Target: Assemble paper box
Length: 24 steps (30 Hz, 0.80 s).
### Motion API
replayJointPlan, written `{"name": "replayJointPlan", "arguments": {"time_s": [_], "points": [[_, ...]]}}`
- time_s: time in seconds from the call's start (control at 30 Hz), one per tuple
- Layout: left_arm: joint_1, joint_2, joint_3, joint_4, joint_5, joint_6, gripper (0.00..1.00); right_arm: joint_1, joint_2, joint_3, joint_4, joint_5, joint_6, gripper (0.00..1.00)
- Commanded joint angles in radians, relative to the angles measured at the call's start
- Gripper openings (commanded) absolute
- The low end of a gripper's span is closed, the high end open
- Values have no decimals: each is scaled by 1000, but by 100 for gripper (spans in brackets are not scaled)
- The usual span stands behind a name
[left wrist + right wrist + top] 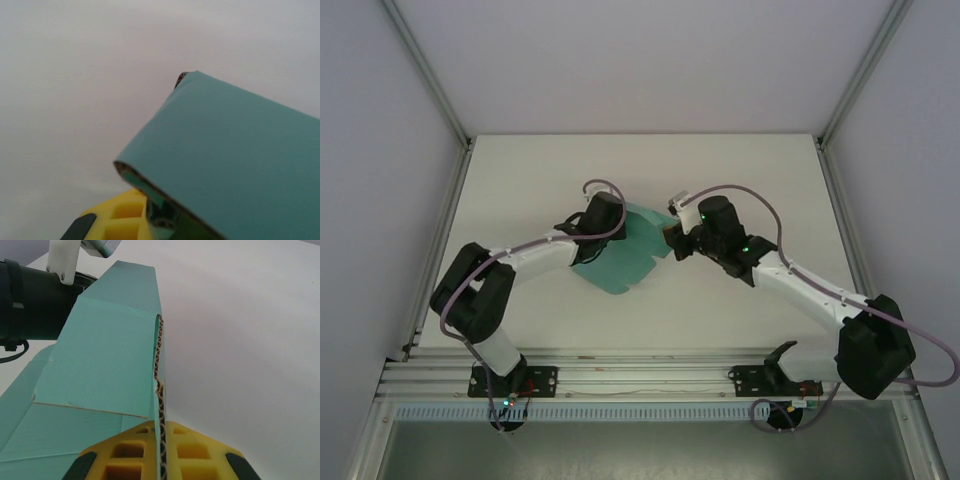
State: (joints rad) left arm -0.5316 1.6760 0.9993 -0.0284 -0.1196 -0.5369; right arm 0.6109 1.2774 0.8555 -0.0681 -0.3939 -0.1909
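The right claw (pixel 160 456) pinches the one paper box (pixel 100 365) between its two fingers (pixel 192 450); the left claw (pixel 157 220) grips it too.

Plain pale grey walls (pixel 640 60) enclosed the white rectangular table (pixel 520 310) on three sides; slanted silver aluminium posts (pixel 425 70) rose from its far corners.

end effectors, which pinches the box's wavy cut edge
The right end effector: the paper box edge runs between its yellow fingers; the left end effector meets a flat panel.
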Motion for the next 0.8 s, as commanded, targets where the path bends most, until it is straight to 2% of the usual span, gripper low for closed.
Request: {"name": "replayJointPlan", "arguments": {"time_s": [0.0, 0.1, 0.17, 0.2, 0.33, 0.43, 0.6, 0.77], "points": [[64, 68, 30, -244, -363, -79, 0, 12, -33, 11, -6, -16, 19, 0], [64, 78, 41, -255, -357, -68, 0, 14, -38, 10, 0, -13, 26, 0], [63, 57, 8, -184, -309, -21, 0, 14, -42, 8, 4, -22, 24, 0], [63, 40, -19, -128, -261, 27, 0, 14, -44, 8, 4, -28, 17, 0], [94, -41, -146, 102, -6, 105, 17, 15, -35, -1, 5, -36, 2, 0], [135, -60, -196, 179, 138, 117, 17, 7, -14, -11, 9, -58, 9, 0], [142, -52, -260, 257, 231, 175, 19, 1, 40, -40, 31, -112, 5, 0], [158, -1, -278, 312, 294, 163, 20, 1, 84, -62, 68, -137, 7, 0]]}}
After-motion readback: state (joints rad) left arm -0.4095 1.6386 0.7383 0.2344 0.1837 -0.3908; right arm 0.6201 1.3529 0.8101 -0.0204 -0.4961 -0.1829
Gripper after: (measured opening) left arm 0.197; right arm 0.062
